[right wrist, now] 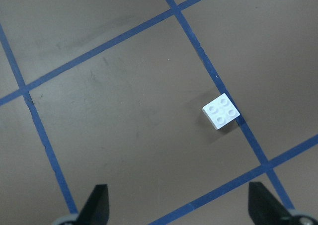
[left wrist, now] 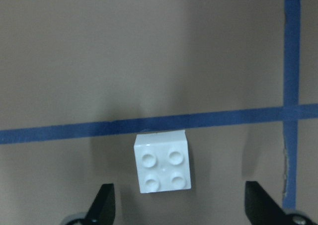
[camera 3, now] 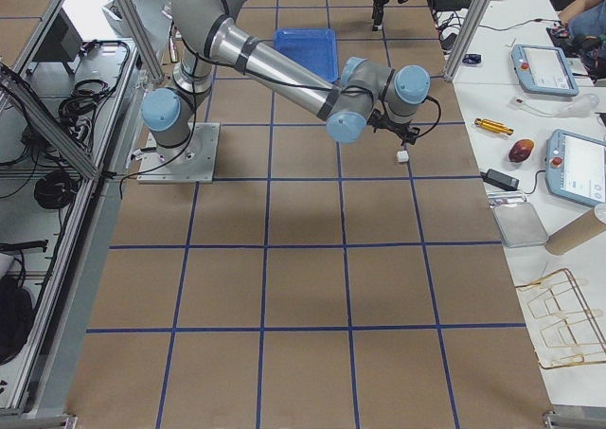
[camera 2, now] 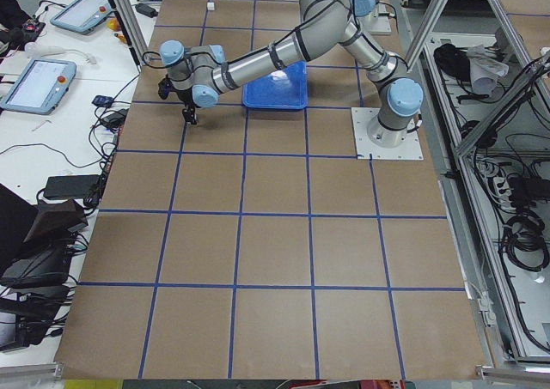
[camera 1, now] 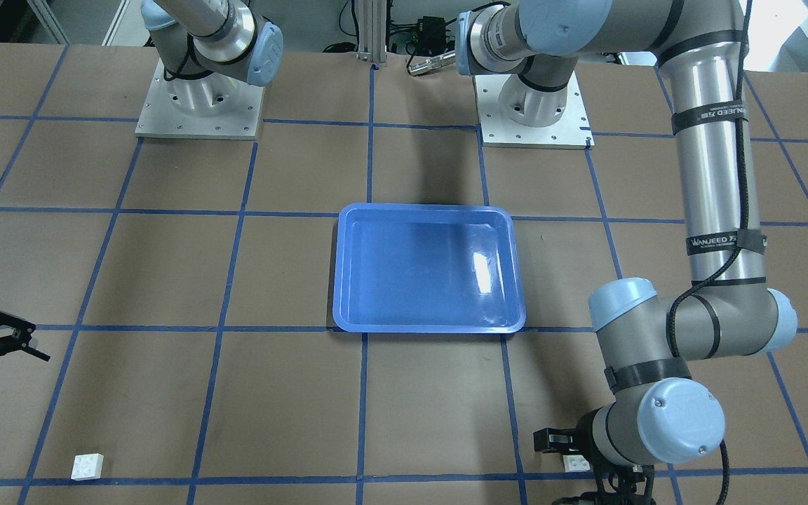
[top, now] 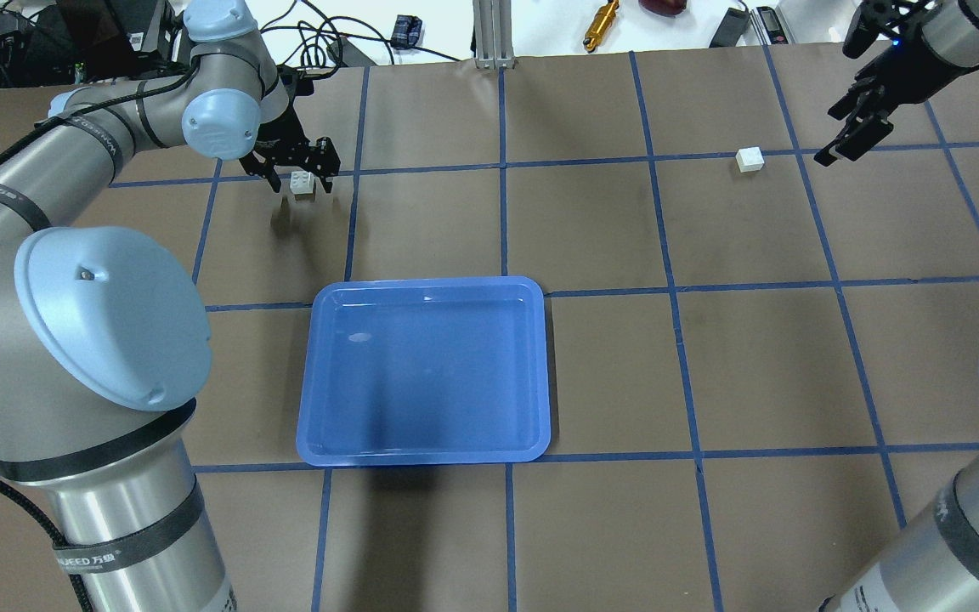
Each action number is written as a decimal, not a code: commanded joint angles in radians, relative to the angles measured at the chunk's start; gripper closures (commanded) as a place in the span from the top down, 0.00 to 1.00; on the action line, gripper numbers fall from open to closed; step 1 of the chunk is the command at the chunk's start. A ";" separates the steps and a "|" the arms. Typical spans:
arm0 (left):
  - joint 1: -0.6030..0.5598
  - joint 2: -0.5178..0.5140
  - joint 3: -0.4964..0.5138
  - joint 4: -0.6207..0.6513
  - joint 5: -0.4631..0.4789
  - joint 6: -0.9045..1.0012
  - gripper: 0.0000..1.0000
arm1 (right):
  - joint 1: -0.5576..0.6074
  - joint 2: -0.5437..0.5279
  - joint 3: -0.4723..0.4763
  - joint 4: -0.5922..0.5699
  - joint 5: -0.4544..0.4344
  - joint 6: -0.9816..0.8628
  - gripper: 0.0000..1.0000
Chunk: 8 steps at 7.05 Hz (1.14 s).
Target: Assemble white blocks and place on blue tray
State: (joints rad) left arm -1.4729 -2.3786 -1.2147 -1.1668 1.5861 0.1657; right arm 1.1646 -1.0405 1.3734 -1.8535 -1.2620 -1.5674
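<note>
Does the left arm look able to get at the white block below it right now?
Probably yes. The left gripper is open, its fingers spread wider than the white block, which lies studs up on bare table beside a tape line. Nothing else stands near it.

Facing the robot, the right claw [camera 1: 15, 389] is cut off at the nine o'clock edge; at five o'clock the left claw [camera 1: 579, 459] sits half behind its wrist [camera 1: 656, 421], which covers part of one white block [camera 1: 575, 463].
</note>
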 commanded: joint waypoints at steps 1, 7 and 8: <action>0.002 -0.007 0.020 0.001 0.000 0.000 0.51 | -0.009 0.097 -0.078 0.007 0.000 -0.214 0.95; 0.002 -0.014 0.043 -0.001 0.002 0.000 0.00 | -0.010 0.289 -0.265 0.072 0.070 -0.359 0.89; 0.003 -0.013 0.040 -0.004 0.000 0.000 0.00 | -0.010 0.318 -0.298 0.115 0.099 -0.361 0.90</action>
State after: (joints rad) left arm -1.4707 -2.3929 -1.1737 -1.1681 1.5869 0.1654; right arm 1.1551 -0.7609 1.1208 -1.7898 -1.1899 -1.9219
